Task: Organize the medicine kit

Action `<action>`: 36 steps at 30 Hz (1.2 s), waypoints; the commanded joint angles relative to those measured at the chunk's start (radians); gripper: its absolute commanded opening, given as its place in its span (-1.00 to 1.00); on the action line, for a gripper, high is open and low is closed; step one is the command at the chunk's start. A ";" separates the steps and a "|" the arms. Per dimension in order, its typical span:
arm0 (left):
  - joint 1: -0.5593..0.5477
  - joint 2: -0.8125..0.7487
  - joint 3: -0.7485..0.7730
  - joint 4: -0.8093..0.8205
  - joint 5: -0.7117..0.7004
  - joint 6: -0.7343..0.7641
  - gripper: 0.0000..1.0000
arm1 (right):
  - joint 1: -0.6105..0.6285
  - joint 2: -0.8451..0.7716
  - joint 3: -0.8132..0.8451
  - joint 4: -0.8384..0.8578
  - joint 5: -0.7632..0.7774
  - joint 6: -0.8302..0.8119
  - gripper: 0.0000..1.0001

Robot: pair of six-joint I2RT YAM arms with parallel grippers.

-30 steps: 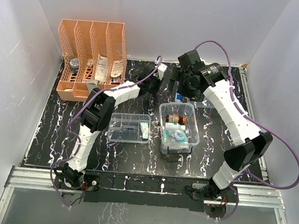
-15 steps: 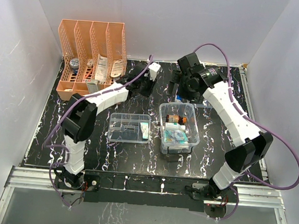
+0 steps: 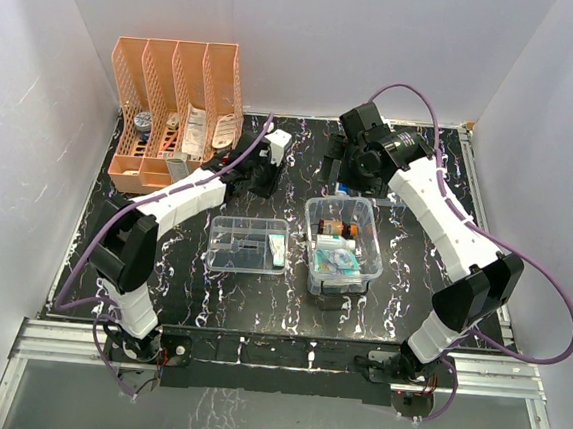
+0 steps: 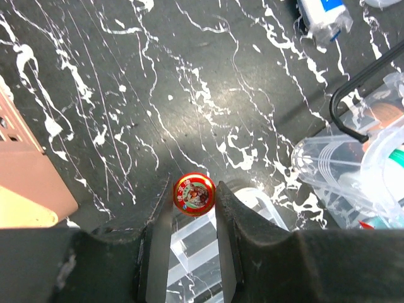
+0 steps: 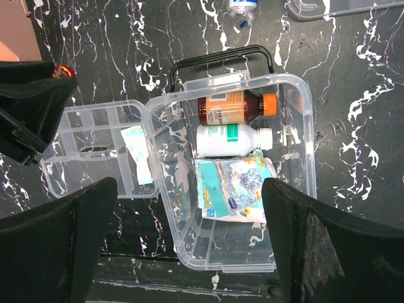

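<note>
Though printed, the red tin (image 4: 194, 194) is unreadable

The setting is a robotics lab test cell. Plain white panel walls (image 3: 35, 102) box in a black, white-veined marble-patterned worktop (image 3: 399, 305). A bare aluminium extrusion rail (image 3: 55, 340) runs along its near edge. The white-and-black left robot arm (image 3: 183, 197) and right robot arm (image 3: 446, 224) trail loose purple cables (image 3: 408, 84).

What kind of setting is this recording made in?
Probably a robot test booth, not a home: plain white walls box in a black marbled table, a metal rail fronts it, and the medicine kit and orange rack look staged.
</note>
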 commanded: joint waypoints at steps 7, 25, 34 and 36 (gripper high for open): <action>-0.005 -0.099 -0.107 -0.055 0.059 -0.022 -0.76 | 0.005 -0.034 -0.010 0.057 -0.001 -0.009 0.97; -0.102 -0.041 -0.136 -0.004 0.015 -0.046 -0.75 | 0.005 -0.059 -0.031 0.058 0.009 -0.011 0.97; -0.109 -0.006 -0.168 0.017 -0.009 -0.040 -0.77 | 0.005 -0.061 -0.040 0.059 0.014 -0.013 0.97; -0.109 0.003 -0.171 0.021 -0.015 -0.036 -0.77 | 0.005 -0.061 -0.041 0.061 0.012 -0.013 0.97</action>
